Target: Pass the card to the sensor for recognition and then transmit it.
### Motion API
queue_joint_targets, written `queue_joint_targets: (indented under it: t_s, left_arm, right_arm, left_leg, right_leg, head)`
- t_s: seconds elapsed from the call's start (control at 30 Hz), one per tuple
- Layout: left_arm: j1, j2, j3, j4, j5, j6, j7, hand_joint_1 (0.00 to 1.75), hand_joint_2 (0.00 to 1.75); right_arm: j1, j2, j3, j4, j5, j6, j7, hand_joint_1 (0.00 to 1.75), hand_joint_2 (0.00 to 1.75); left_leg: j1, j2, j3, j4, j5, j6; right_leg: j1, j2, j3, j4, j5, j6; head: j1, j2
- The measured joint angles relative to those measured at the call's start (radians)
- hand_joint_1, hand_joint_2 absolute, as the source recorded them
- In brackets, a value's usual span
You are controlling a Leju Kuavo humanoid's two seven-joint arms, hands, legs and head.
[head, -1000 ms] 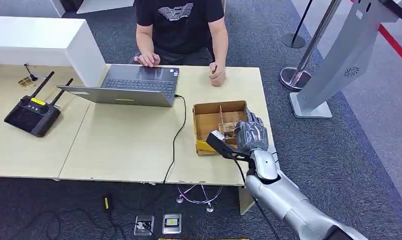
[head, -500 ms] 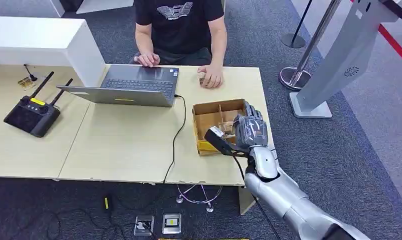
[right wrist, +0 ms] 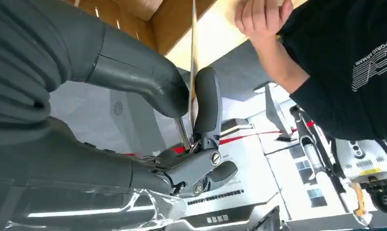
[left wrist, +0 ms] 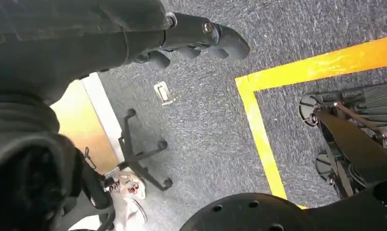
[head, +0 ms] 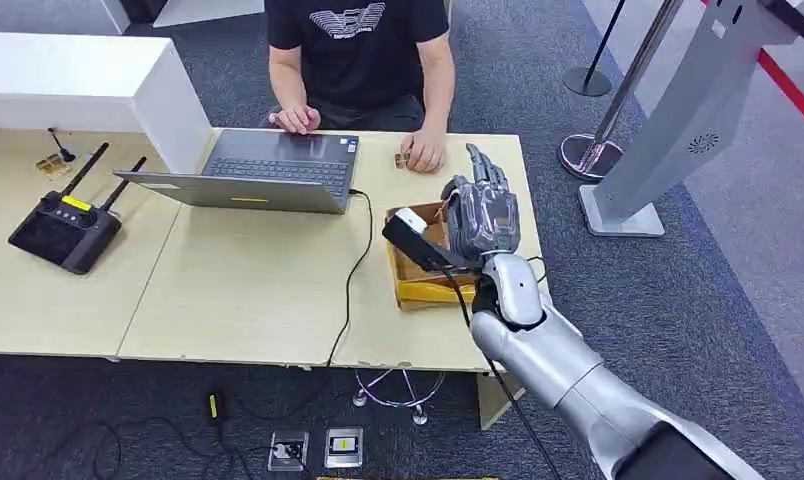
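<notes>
The right arm is reaching up from the near edge of the table (head: 258, 290), forearm angled forward and slightly inward, with the right hand (head: 481, 215) raised over the far part of the cardboard box (head: 418, 290). The back of the hand is facing the head view, and the fingers are pointing toward the seated person (head: 363, 50).

In the right wrist view, the thick thumb (right wrist: 134, 77) and a dark finger (right wrist: 207, 103) are pressing toward each other with a thin card (right wrist: 193, 53) standing edge-on between them. The right hand is pinching the card; the remaining fingers are extending loosely. From the head view the card itself is hidden behind the hand.

The left hand (left wrist: 196, 38) is hanging beside the body over the grey carpet, fingers open, with nothing in them.

The box is sitting at the right end of the table, divided into compartments. The person is resting one hand (head: 421, 152) on the table just beyond the robot's fingertips. A laptop (head: 268, 170) is lying open in front of the person, a black cable (head: 353, 270) trailing from it across the table. A black controller with antennas (head: 66, 225) is sitting on the left part of the table.
</notes>
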Motion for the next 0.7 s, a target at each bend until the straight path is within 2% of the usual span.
queue_joint_targets:
  t_s: [0.23, 0.7]
  left_arm:
    - [-0.006, -0.006, 0.000, 0.000, -0.002, 0.000, 0.005, 0.00, 0.00]
    - [-0.006, -0.012, 0.000, 0.000, -0.002, 0.000, 0.010, 0.00, 0.00]
  right_arm:
    - [-0.013, 0.009, 0.000, 0.018, -0.047, -0.002, -0.013, 1.75, 1.75]
    - [-0.024, 0.009, 0.000, 0.039, -0.051, 0.003, -0.006, 1.75, 1.75]
  left_leg:
    - [0.000, 0.000, 0.000, 0.000, 0.000, 0.000]
    - [0.000, 0.000, 0.000, 0.000, 0.000, 0.000]
  right_leg:
    - [0.000, 0.000, 0.000, 0.000, 0.000, 0.000]
    - [0.000, 0.000, 0.000, 0.000, 0.000, 0.000]
  head:
    - [0.000, 0.000]
    - [0.000, 0.000]
